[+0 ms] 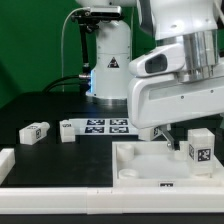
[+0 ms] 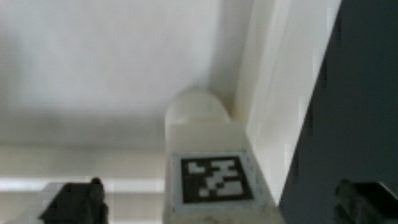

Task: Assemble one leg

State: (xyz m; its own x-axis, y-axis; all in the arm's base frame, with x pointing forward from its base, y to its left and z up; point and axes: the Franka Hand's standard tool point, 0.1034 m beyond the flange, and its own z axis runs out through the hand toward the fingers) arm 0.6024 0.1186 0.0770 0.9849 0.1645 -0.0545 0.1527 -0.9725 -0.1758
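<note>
Franka arm's gripper (image 2: 217,204) hangs over the rimmed white panel (image 1: 140,165), its black fingertips (image 2: 71,203) spread wide to either side of the leg (image 2: 214,170) and touching it on neither. The tagged leg sits close against the panel's raised rim near a corner, at the exterior view's right, where it appears to stand upright, in plain view. A second leg (image 1: 35,131) and a third leg (image 1: 68,130) lie on the dark table (image 1: 60,155) beside the marker board (image 1: 108,125), well apart from the arm.
</note>
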